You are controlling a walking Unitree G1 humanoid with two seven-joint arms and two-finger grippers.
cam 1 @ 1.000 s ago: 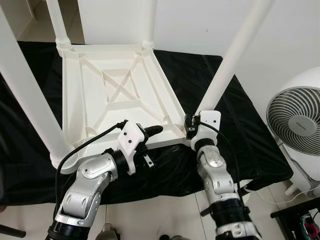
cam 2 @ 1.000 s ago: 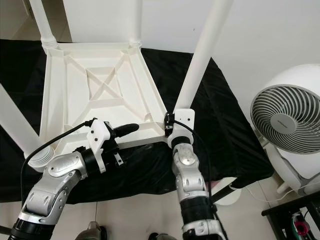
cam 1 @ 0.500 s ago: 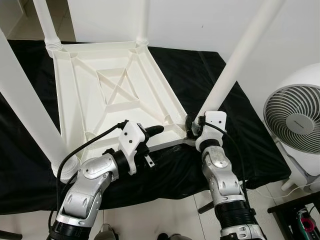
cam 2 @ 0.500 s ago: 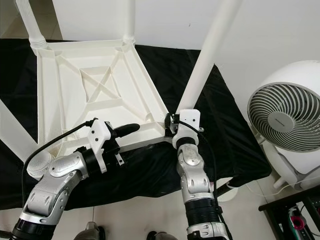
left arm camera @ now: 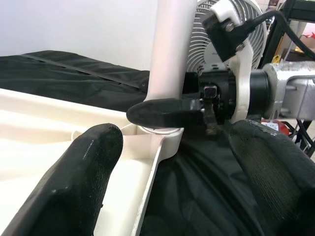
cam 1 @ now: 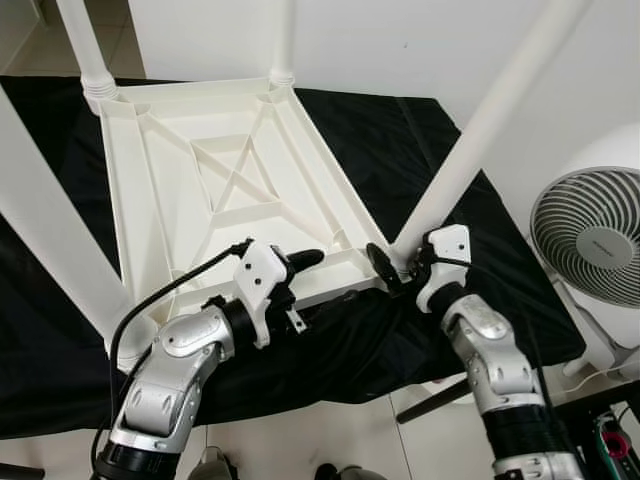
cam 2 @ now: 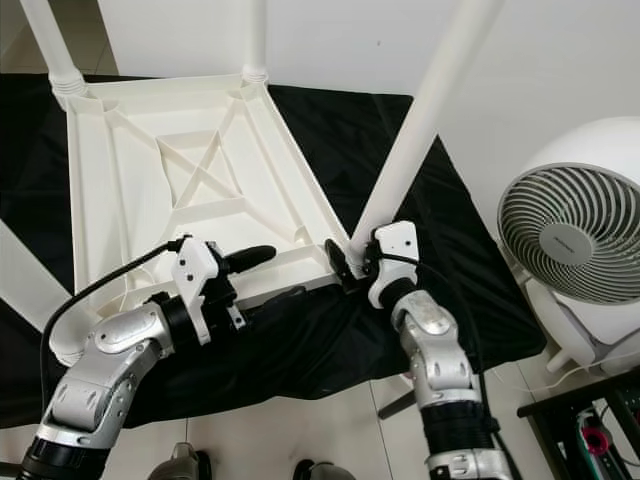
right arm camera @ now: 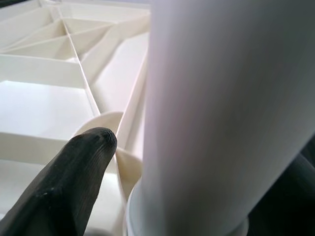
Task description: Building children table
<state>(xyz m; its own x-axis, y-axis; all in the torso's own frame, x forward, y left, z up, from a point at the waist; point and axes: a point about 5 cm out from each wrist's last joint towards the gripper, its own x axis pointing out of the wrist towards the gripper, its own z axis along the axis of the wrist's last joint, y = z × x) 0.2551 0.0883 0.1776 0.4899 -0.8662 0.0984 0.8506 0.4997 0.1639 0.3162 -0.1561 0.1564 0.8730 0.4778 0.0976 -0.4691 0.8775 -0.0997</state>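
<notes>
A white plastic children's table [cam 1: 230,190] lies upside down on a black cloth [cam 1: 400,140], its legs pointing up. My right gripper [cam 1: 395,262] is at the foot of the near right leg [cam 1: 480,130], open around it where it meets the corner socket; one black finger [right arm camera: 74,172] lies beside the leg. My left gripper [cam 1: 305,280] is open at the table's near rim. Its fingers [left arm camera: 93,162] straddle that rim, one over the underside and one below the edge. The left wrist view looks across at the right gripper [left arm camera: 197,110].
Three more legs stand up: far left [cam 1: 85,50], far middle [cam 1: 283,40], near left [cam 1: 50,250]. A white fan [cam 1: 590,240] stands on the floor to the right. A dark shelf corner [cam 1: 615,440] is at the bottom right. Pale floor lies in front of the cloth.
My right arm has swung out to the right and its wrist has turned around the foot of the leg. The left gripper has stayed at the rim. The camera has shifted a little.
</notes>
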